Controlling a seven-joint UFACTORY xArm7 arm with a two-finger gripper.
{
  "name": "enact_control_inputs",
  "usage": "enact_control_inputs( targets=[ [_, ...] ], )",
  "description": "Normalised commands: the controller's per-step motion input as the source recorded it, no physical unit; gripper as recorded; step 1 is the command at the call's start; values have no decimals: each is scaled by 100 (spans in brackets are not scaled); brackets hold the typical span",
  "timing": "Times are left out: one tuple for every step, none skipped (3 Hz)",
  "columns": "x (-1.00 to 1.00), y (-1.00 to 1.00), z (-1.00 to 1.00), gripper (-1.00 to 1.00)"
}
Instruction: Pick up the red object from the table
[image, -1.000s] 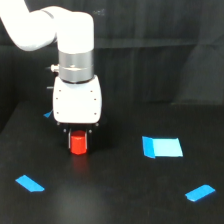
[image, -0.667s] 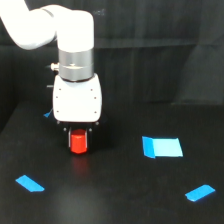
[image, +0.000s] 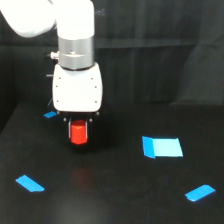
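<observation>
The red object (image: 79, 134) is a short red-orange cylinder held between the two dark fingers (image: 69, 130) of my white gripper (image: 79, 136), left of centre in the exterior view. The gripper is shut on it and points straight down. The cylinder hangs a little above the black table (image: 115, 195), and a faint red reflection shows on the surface below it. The cylinder's top shows just below the gripper body.
Blue tape pieces lie on the table: a large one (image: 162, 147) on the exterior view's right, a strip (image: 200, 192) at the lower right, one (image: 30, 183) at the lower left and a small one (image: 50, 114) behind the gripper. A black curtain hangs behind.
The gripper has risen a little with the red object in it. The object no longer rests on the table.
</observation>
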Motion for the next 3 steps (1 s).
enact_control_inputs(
  targets=[
    [8,1,100,-91],
    [9,-2,100,-97],
    [5,2,85,-100]
  ],
)
